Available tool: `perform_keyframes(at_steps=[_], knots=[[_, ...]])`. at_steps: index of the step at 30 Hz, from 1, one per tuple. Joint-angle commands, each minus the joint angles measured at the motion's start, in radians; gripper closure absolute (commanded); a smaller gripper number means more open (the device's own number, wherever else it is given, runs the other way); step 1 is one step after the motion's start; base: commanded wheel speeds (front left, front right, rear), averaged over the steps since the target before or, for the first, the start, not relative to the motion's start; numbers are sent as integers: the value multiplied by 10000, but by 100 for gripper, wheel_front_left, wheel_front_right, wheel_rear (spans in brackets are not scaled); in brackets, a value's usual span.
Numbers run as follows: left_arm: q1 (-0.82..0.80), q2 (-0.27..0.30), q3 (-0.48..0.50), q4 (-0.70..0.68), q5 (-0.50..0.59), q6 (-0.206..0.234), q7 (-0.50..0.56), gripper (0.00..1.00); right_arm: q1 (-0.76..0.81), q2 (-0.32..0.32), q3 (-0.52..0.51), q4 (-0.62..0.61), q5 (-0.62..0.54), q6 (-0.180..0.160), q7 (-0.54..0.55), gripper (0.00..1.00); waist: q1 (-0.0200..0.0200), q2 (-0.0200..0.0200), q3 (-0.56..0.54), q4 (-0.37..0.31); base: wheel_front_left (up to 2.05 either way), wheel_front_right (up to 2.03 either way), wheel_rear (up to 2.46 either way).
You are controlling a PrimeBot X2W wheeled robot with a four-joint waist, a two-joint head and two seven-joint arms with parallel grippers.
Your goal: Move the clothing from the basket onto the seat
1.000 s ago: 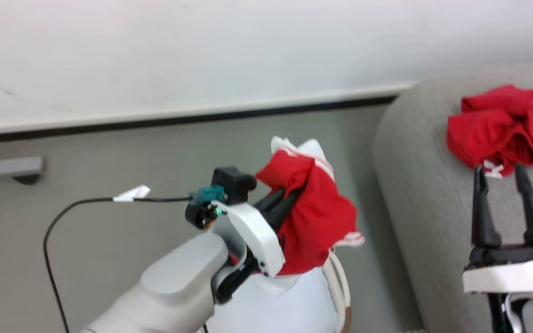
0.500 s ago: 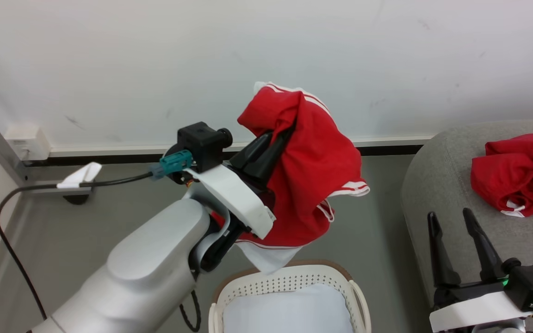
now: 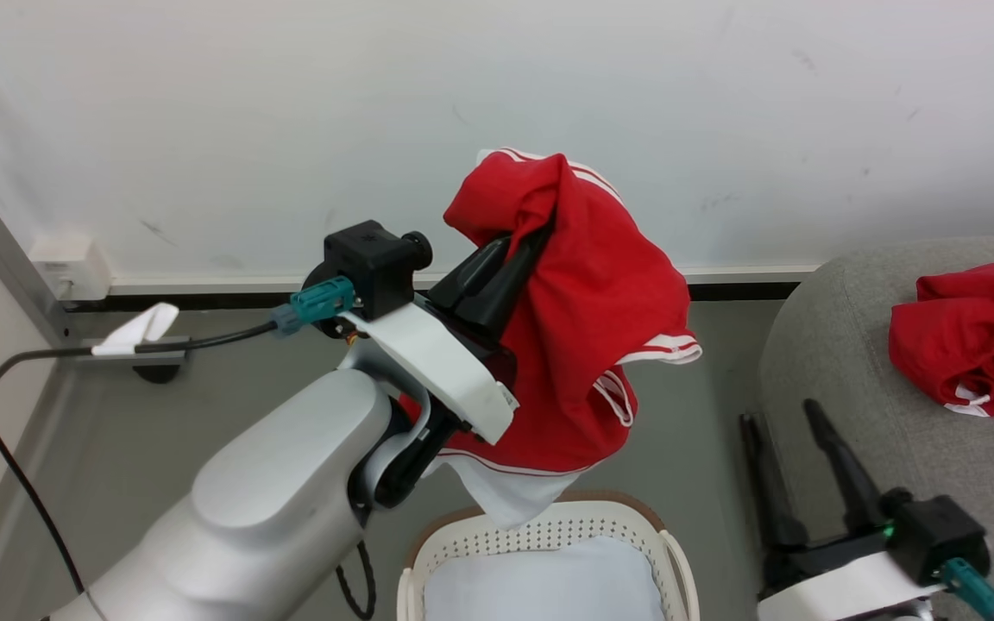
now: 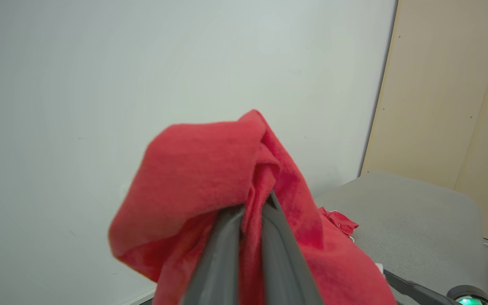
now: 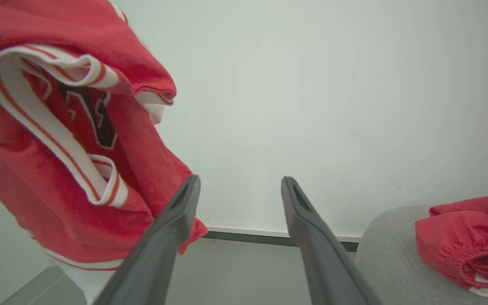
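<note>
Change since half a second ago: the head view has shifted slightly, so the camera has moved. Measured against the seat edge, the right pincer now stands further toward 9 o'clock, with its outer finger over the floor rather than over the upholstery. The left arm's grip and the hang of its load are unchanged.

Left pincer: clenched on the held garment, fingers nearly together with red cloth pinched between them in the left wrist view. The held garment hangs at the centre of the head view, in front of the wall. Its white lower hem overlaps the basket's far rim; contact cannot be told.

Right pincer: released, fingers spread, nothing between them.

Containers: the basket sits at 6 o'clock. Inside lies a pale white layer; liner or cloth cannot be told.

The seat, at 3 to 4 o'clock, carries the second garment, crumpled and well apart from the right pincer.
</note>
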Motion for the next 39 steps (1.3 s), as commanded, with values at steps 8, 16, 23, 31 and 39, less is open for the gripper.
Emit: perform_keyframes(at_steps=[8, 16, 23, 31, 39], knots=[[28, 89, -64, 0, -94, 28, 84, 100, -900, -627, 2300, 36, 368, -22, 7, 0, 1, -1, 25, -12, 0, 0, 0], [-36, -211, -276, 35, -69, -63, 120, 100, -2115, -816, 4366, 819, 934, -22, 7, 0, 1, -1, -11, 354, 0, 0, 0], [-23, -631, -589, 53, -89, -207, 160, 100, -3156, -585, 4982, 2410, 1245, -22, 7, 0, 1, -1, -126, 999, 0, 0, 0], [22, -983, -908, 169, -126, -343, 298, 100, -3558, -209, 5083, 3751, 1663, -22, 7, 0, 1, -1, -337, 1734, 0, 0, 0], [182, -889, -878, 356, -214, -256, 256, 100, -3365, -158, 5113, 3659, 2057, -22, 7, 100, 1, -1, -409, 1846, 0, 0, 0]])
